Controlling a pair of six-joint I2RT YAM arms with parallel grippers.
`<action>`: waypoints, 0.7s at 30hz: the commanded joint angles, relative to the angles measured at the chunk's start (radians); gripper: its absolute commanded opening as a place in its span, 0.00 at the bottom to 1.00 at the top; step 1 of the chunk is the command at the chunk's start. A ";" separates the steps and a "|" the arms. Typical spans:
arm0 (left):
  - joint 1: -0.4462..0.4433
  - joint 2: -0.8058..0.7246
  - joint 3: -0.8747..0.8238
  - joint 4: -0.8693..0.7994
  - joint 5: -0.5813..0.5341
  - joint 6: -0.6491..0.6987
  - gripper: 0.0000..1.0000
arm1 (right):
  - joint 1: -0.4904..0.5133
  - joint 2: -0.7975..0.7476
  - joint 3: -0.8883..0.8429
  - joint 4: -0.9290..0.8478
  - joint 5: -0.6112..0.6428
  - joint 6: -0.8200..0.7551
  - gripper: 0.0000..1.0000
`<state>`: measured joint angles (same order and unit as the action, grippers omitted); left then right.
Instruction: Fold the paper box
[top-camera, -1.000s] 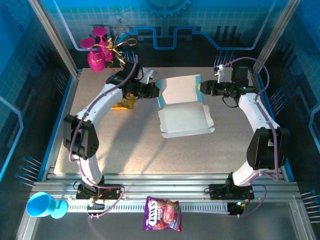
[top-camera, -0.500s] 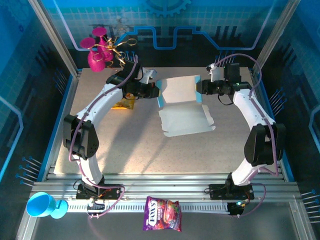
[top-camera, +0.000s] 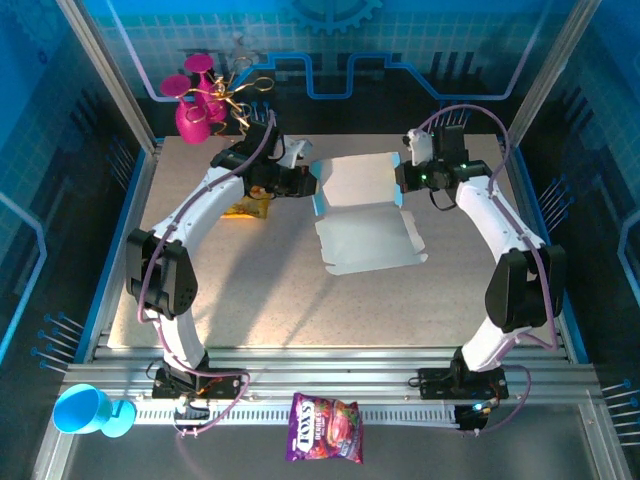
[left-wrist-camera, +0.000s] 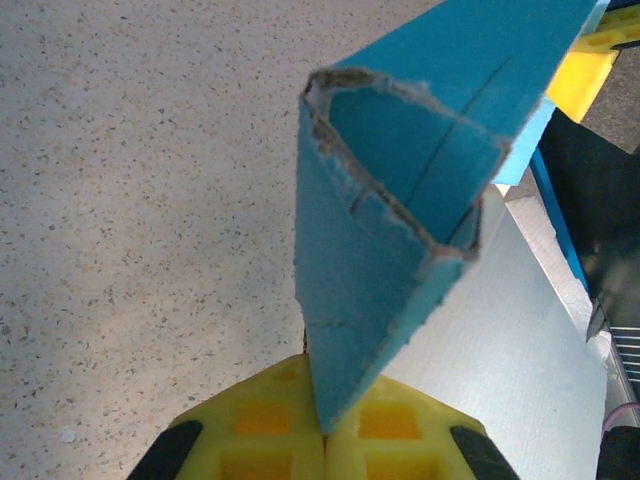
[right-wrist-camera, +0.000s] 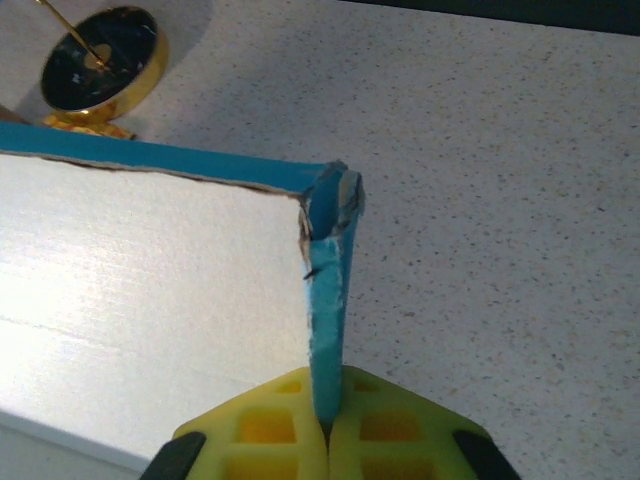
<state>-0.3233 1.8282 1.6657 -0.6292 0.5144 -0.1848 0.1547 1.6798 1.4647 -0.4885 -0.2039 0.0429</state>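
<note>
The paper box (top-camera: 368, 238) lies mid-table, light blue outside and whitish inside, its back panel raised between the two grippers. My left gripper (top-camera: 315, 186) is shut on the box's left side flap. In the left wrist view the yellow fingers (left-wrist-camera: 250, 435) pinch the folded blue flap (left-wrist-camera: 380, 230), with the left gripper (left-wrist-camera: 325, 435) closed tight. My right gripper (top-camera: 400, 180) is shut on the right side flap. In the right wrist view the thin blue wall (right-wrist-camera: 327, 300) stands upright in the right gripper (right-wrist-camera: 327, 425), beside the white inside face (right-wrist-camera: 150, 270).
Pink cups on a gold stand (top-camera: 200, 100) sit at the back left, and the stand's gold base (right-wrist-camera: 95, 65) lies just beyond the box corner. A yellow packet (top-camera: 245, 208) lies under the left arm. A purple candy bag (top-camera: 325, 428) and a blue cup (top-camera: 85, 410) rest by the near rail.
My right gripper moved left to the box's right flap and shut on it. The box shifted slightly left. The left gripper kept its grip and stayed still.
</note>
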 joint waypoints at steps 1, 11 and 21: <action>-0.001 -0.010 0.029 0.014 0.030 0.002 0.00 | 0.047 0.010 0.022 -0.055 0.057 -0.034 0.03; 0.000 -0.010 0.032 0.013 0.026 0.000 0.00 | 0.081 0.027 0.038 -0.091 0.116 -0.046 0.14; 0.000 -0.008 0.032 0.017 0.023 0.000 0.00 | 0.088 0.043 0.050 -0.109 0.144 -0.046 0.19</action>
<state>-0.3233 1.8282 1.6661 -0.6460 0.5129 -0.1848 0.2180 1.7039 1.4860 -0.5564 -0.0605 0.0162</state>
